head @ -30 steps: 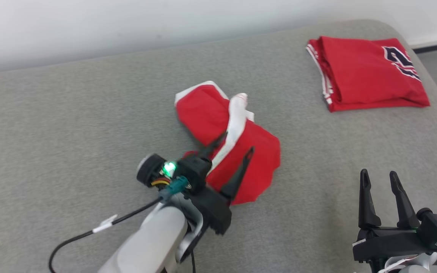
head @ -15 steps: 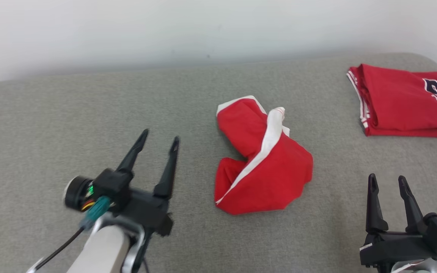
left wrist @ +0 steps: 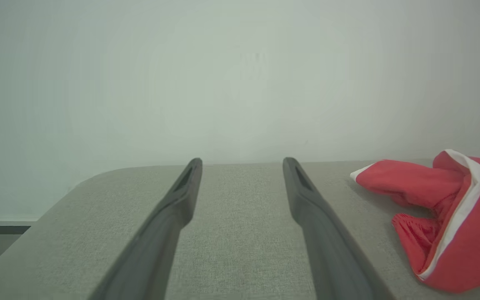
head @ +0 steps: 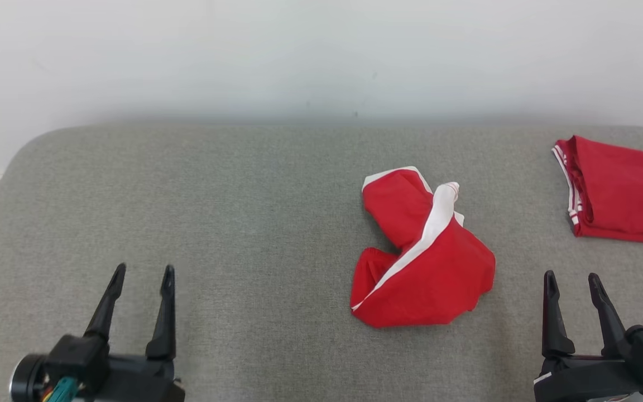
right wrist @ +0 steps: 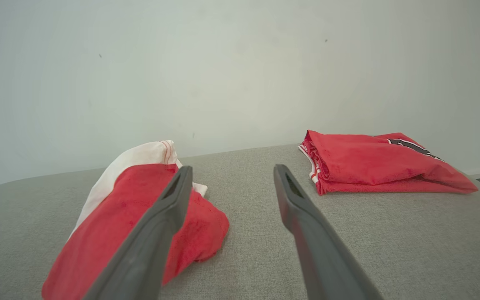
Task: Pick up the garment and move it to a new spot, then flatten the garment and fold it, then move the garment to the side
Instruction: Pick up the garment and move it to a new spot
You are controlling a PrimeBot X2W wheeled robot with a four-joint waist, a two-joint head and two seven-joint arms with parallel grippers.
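Now that it is pulled back off the garment (head: 427, 268), left gripper (head: 144, 269): fingers spread, empty, low left
garment: let go, crumpled mid grey pad (head: 243, 223), unfolded
right gripper (head: 571, 276): spread, empty, near garment
next, I judge: flattening

the garment (head: 433, 279), red cloth with a broad white stripe and white edging, lies crumpled in a loose bunched heap, one part folded over another, right of centre on the grey fabric-covered tabletop (head: 215, 212).
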